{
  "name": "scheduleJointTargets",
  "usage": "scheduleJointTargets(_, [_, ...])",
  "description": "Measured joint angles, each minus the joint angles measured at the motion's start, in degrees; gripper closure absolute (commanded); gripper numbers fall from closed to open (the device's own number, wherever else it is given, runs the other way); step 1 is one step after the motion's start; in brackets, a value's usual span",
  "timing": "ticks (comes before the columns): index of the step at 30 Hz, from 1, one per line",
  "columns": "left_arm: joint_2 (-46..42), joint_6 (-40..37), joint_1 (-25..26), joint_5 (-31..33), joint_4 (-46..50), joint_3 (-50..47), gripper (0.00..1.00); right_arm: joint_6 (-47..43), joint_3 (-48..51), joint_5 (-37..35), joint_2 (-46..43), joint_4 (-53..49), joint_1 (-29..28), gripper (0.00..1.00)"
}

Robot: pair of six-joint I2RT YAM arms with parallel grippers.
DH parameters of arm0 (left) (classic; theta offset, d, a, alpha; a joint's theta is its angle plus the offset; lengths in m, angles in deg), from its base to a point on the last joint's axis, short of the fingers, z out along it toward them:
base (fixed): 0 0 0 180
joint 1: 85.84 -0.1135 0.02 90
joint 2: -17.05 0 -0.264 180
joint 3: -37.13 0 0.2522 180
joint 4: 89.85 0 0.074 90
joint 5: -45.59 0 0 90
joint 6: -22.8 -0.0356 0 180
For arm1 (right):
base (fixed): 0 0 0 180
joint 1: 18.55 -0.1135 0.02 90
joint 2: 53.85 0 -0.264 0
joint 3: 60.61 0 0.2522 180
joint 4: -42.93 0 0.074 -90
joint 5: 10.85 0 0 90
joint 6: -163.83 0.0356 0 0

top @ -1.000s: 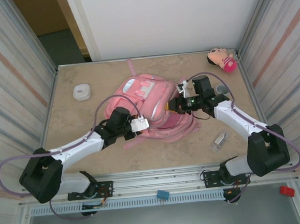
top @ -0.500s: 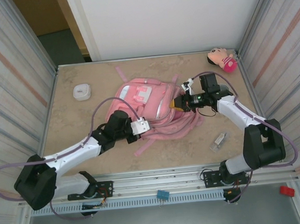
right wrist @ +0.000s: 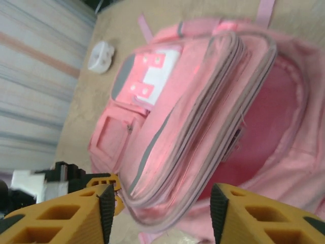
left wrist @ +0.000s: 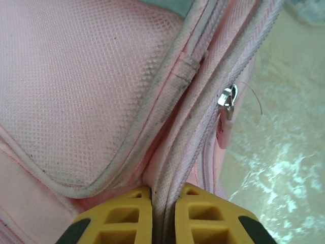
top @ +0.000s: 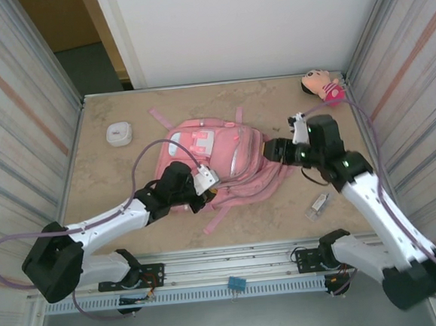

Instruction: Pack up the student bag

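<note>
The student bag [left wrist: 76, 91] is matt pink mesh cloth; its zip pull [left wrist: 227, 96] is shiny metal. The left gripper [left wrist: 163, 197] has matt yellow plastic fingers [left wrist: 133, 216]. The tabletop [left wrist: 277, 152] looks smooth.

No readable text, brand, number or sign on the student bag [top: 218, 159] or elsewhere.

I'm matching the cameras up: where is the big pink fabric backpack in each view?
Top external: pink fabric backpack, table centre, between the arms.
Left wrist: backpack mesh and zip, close up.
Right wrist: backpack across the middle.
Shared landmark: left gripper shut on its edge.
</note>
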Motion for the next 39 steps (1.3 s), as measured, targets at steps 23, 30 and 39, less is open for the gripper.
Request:
scheduleJointTargets(23, [1.0,12.3,-1.9,-9.9,8.9,5.4,1.00,13.6,5.4,-41.1,19.8,7.3,-42.2,0.57])
scheduleJointTargets(30, [1.7,12.3,-2.0,-10.3,9.5,6.2,1.00,14.2,3.8,-43.4,23.0,7.0,-42.1,0.89])
scheduleJointTargets(39, [1.9,10.1,-2.0,-8.3,11.6,8.0,1.00,15.2,2.6,-42.1,19.3,1.9,-39.6,1.00])
